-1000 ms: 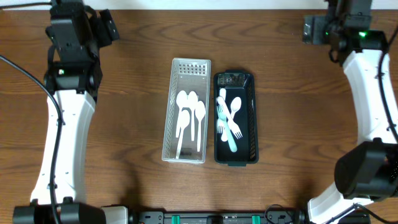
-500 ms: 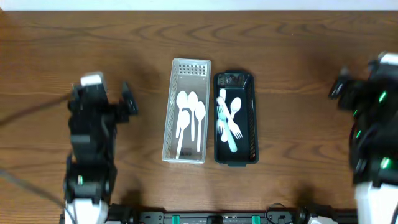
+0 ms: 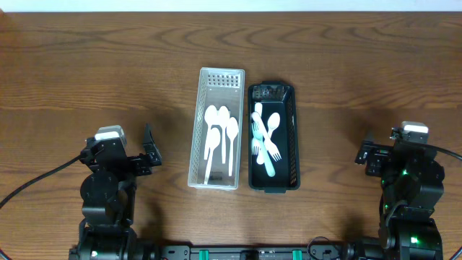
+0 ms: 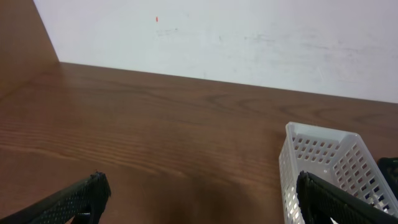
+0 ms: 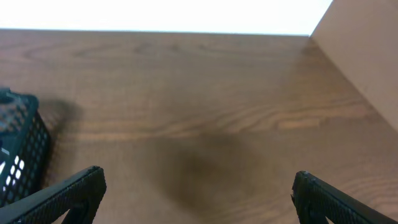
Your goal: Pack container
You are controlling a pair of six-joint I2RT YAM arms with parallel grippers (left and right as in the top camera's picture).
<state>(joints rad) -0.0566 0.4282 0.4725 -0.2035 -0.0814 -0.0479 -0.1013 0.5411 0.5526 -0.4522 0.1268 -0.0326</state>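
Note:
A white slotted basket (image 3: 196, 115) stands mid-table and holds four white spoons (image 3: 216, 133). Beside it on the right, a black basket (image 3: 292, 130) holds white and pale blue forks and spoons (image 3: 266, 141). My left gripper (image 4: 199, 196) is open and empty, well above the table at the front left, with the white basket's corner (image 4: 323, 149) to its right. My right gripper (image 5: 199, 193) is open and empty at the front right, with the black basket's edge (image 5: 18, 143) at its left. In the overhead view the arms (image 3: 115, 184) (image 3: 404, 180) are folded back near the front edge.
Brown wooden table (image 3: 108, 72) all round the baskets. A pale wall (image 4: 249, 37) runs behind the table's far edge. A brown panel (image 5: 367, 56) stands at the right side.
Both arms have drawn back from the far corners of the table to the front edge, left and right of the baskets. The baskets and cutlery have not moved.

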